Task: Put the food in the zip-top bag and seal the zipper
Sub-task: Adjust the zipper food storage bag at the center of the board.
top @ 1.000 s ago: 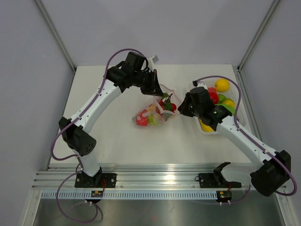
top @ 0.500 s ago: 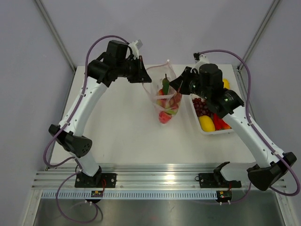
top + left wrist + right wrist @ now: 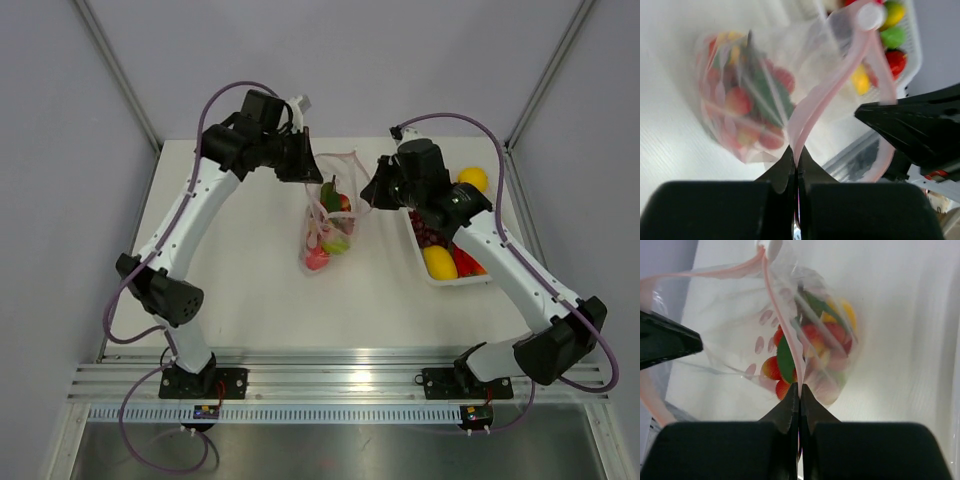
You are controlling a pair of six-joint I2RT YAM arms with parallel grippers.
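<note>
The white table (image 3: 250, 290) fills most of the top view. On its right side sits the white tray (image 3: 462, 284), its middle hidden under the right arm, with yellow, red and dark pieces showing around the arm. The zip-top bag (image 3: 325, 225) hangs at centre between the two grippers; whether its bottom touches the table cannot be told. Food (image 3: 747, 100) is bunched in its lower end, red, yellow and green, blurred through the crinkled plastic. The left gripper (image 3: 796, 165) is clenched on the zipper (image 3: 815, 107), as is the right gripper (image 3: 799, 400) on its side. The strip's two halves part in a loop, and its ends are at the grippers. A small white slider (image 3: 871, 16) sits on the strip.
</note>
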